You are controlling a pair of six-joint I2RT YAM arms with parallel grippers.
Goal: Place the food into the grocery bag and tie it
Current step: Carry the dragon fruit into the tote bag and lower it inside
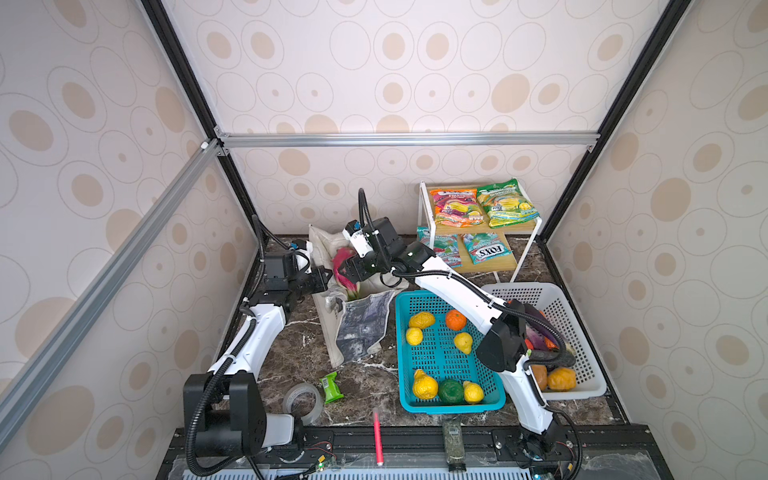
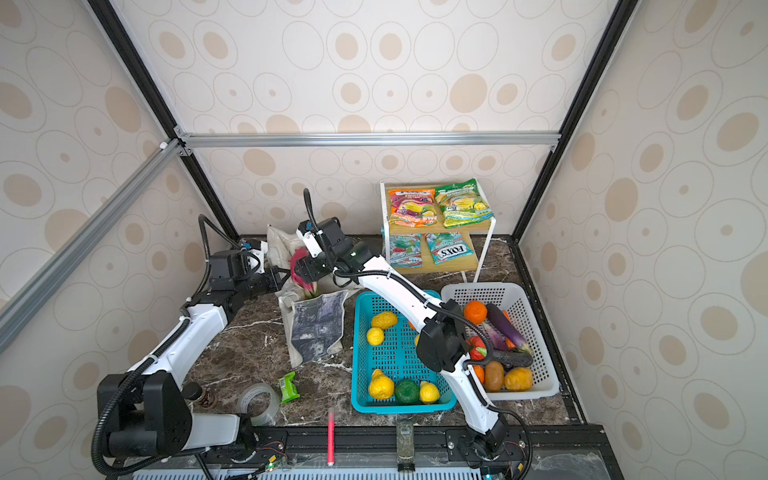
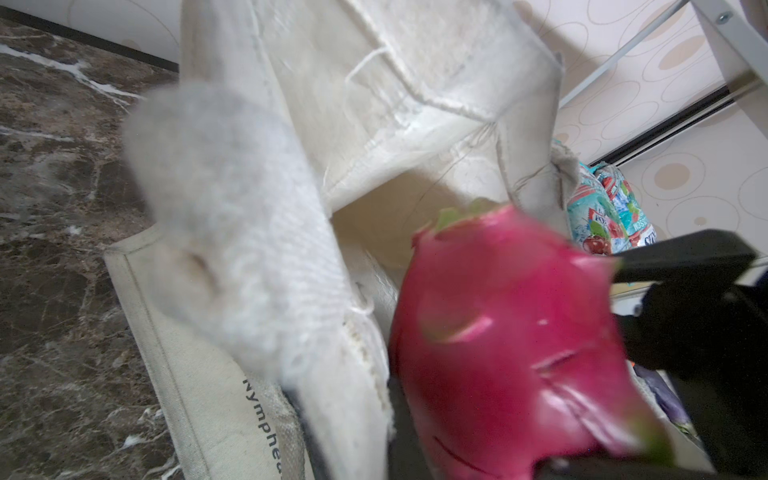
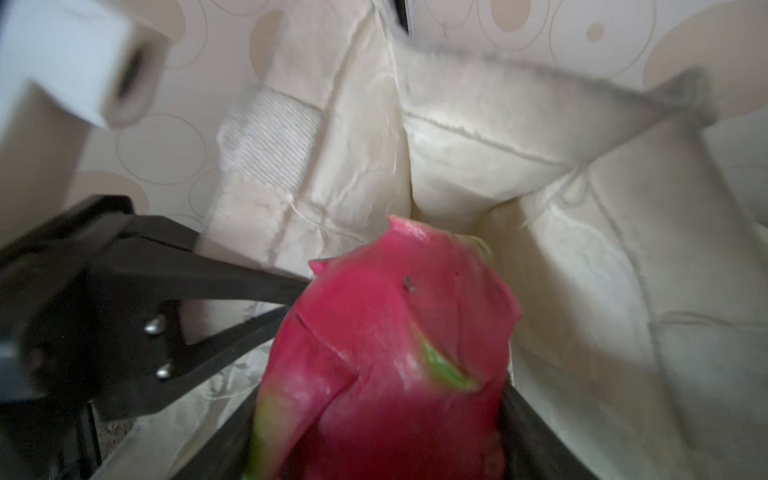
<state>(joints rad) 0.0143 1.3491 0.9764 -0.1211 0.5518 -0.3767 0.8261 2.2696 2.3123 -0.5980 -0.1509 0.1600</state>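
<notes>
- Grocery bag (image 1: 362,328): cream canvas tote slumped on the dark marble tabletop (image 1: 291,353), just left of the teal basket (image 1: 451,409). Faded grey-blue printed panel facing up, mouth turned toward the back wall and standing open.
- Close up: woven cream strap (image 3: 232,249) fraying at its edges, pale quilted lining (image 4: 582,291) with stitched seams, black lettering starting "Nymphe" along one side.
- Dragon fruit (image 1: 341,259): glossy pink skin with green-tipped scales, hanging at the bag's open mouth in front of the lining. Touching the cloth or not: impossible to tell.
- Right gripper (image 1: 348,269): reaching across from the right, jaws wide apart and clamped on the sides of the dragon fruit.
- Left gripper (image 1: 327,275): jaws pressed together on the bag's rim at the left of the mouth, cloth draped close over them in the left wrist view.
- In the teal basket: yellow fruits (image 1: 422,320), an orange (image 1: 456,319), and a dark green round fruit (image 1: 451,390) at the near edge between two yellow ones.
- White basket (image 1: 582,392) just right of it: purple aubergine (image 2: 507,328) among orange and brown pieces, partly hidden by the right arm.
- Small shelf (image 1: 486,268) at the back right: orange-pink packet (image 1: 457,208) and green-yellow packet (image 1: 507,203) side by side on top, teal packets (image 1: 484,249) below.
- Near edge of the tabletop: clear tape roll (image 1: 303,401), small green packet (image 1: 331,386), pink pen (image 1: 377,436).
</notes>
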